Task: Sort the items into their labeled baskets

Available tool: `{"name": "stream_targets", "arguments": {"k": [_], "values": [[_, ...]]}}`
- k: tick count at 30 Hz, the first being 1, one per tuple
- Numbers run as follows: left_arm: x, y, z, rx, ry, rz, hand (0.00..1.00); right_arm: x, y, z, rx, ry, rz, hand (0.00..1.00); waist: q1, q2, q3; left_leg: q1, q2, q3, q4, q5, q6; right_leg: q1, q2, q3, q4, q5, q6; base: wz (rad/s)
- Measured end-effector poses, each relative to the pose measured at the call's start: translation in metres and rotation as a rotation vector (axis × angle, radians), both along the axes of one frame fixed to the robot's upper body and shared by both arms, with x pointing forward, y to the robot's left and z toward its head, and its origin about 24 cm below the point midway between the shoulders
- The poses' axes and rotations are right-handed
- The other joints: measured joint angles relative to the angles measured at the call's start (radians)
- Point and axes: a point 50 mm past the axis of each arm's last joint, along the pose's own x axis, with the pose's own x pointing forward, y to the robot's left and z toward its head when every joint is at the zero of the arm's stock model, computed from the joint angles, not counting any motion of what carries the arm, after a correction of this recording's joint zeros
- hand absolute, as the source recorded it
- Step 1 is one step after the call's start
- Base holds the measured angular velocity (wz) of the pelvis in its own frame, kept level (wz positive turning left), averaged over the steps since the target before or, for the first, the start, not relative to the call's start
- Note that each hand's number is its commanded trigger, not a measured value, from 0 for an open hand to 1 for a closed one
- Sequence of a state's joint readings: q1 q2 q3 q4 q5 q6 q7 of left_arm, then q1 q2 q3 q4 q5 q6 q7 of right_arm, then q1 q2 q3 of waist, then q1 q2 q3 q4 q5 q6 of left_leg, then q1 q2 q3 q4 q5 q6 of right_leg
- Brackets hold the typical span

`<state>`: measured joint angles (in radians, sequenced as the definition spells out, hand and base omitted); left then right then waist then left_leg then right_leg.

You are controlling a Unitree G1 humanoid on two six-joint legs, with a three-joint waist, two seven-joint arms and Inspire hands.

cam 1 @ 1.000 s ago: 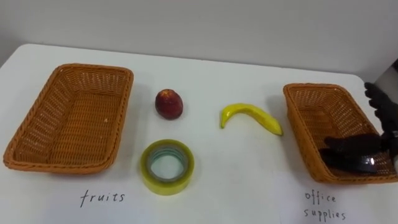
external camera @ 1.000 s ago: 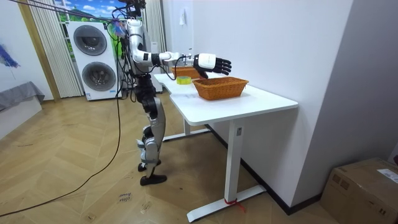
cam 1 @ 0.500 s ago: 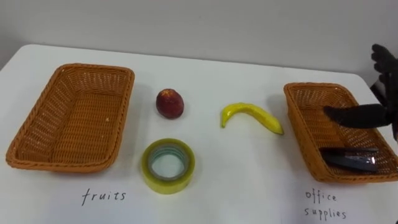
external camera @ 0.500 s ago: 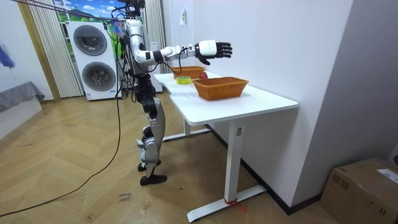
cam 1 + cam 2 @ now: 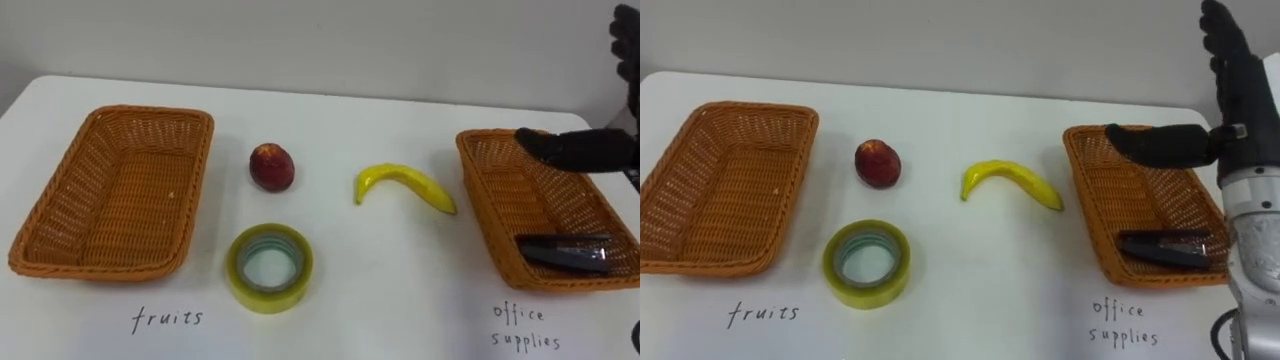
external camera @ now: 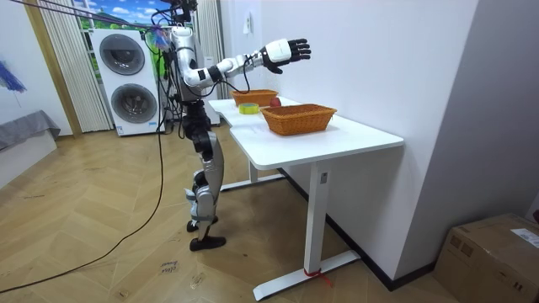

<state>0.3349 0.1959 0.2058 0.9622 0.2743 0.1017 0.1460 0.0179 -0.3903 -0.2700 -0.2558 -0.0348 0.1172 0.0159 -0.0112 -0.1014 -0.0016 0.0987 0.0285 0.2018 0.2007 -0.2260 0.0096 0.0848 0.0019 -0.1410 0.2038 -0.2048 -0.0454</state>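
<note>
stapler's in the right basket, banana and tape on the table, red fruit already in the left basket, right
No: the left eye view shows the round red fruit on the white table, beside the left brown wicker basket, not in it. The black stapler is in the right wicker basket; the yellow banana and yellow tape roll are on the table.

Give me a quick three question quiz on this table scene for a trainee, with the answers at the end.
1. True or false: the banana lies inside the fruits basket.
2. Which item already lies in the office supplies basket? A scissors, B stapler, C pen.
3. Fill in: the right hand, up above the office supplies basket, has its fingers ____.
Key: 1 false; 2 B; 3 open.
</note>
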Motion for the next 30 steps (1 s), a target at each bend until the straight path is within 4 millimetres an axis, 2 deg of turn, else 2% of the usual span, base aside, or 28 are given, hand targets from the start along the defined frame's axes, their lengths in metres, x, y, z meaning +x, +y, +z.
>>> {"name": "stream_targets", "arguments": {"k": [6, 9, 12, 17, 24, 30], "values": [[0.008, -0.005, -0.002, -0.016, -0.005, -0.042, 0.00, 0.003, 0.008, -0.002, 0.070, 0.012, 0.080, 0.00, 0.020, 0.007, 0.0012, -0.005, 0.000, -0.004, 0.004, -0.002, 0.002, 0.002, -0.001, -0.002, 0.001, 0.000, 0.000, 0.01], [0.009, -0.005, -0.001, -0.016, -0.010, -0.046, 0.00, 0.006, 0.013, -0.001, 0.101, 0.003, 0.122, 0.00, 0.028, 0.009, 0.0006, -0.013, -0.001, -0.015, 0.007, -0.002, 0.002, 0.005, -0.003, -0.022, 0.000, 0.000, 0.000, 0.10], [0.011, -0.006, -0.001, -0.013, -0.017, -0.064, 0.00, 0.008, 0.025, -0.008, 0.127, 0.027, 0.179, 0.00, 0.047, 0.009, 0.0009, -0.017, 0.000, -0.017, 0.016, -0.002, 0.002, 0.004, -0.003, -0.027, 0.001, 0.000, 0.000, 0.06], [0.007, -0.010, -0.003, -0.025, 0.011, -0.090, 0.00, 0.011, 0.049, -0.024, 0.150, 0.104, 0.288, 0.00, 0.051, 0.010, 0.0032, -0.038, 0.001, -0.029, 0.020, -0.005, 0.003, -0.002, -0.005, -0.039, 0.001, 0.000, 0.000, 0.10], [0.001, -0.010, -0.004, -0.025, 0.032, -0.094, 0.00, 0.008, 0.057, -0.033, 0.192, 0.140, 0.325, 0.00, 0.068, 0.008, 0.0007, -0.048, -0.004, -0.049, 0.018, -0.004, 0.003, 0.001, -0.008, -0.057, -0.009, 0.000, 0.000, 0.08], [0.009, -0.011, -0.004, -0.027, 0.018, -0.109, 0.00, 0.008, 0.069, -0.042, 0.230, 0.175, 0.373, 0.00, 0.083, 0.013, -0.0031, -0.055, -0.005, -0.052, 0.020, -0.003, 0.004, -0.004, -0.008, -0.058, -0.014, 0.002, 0.003, 0.01]]}}
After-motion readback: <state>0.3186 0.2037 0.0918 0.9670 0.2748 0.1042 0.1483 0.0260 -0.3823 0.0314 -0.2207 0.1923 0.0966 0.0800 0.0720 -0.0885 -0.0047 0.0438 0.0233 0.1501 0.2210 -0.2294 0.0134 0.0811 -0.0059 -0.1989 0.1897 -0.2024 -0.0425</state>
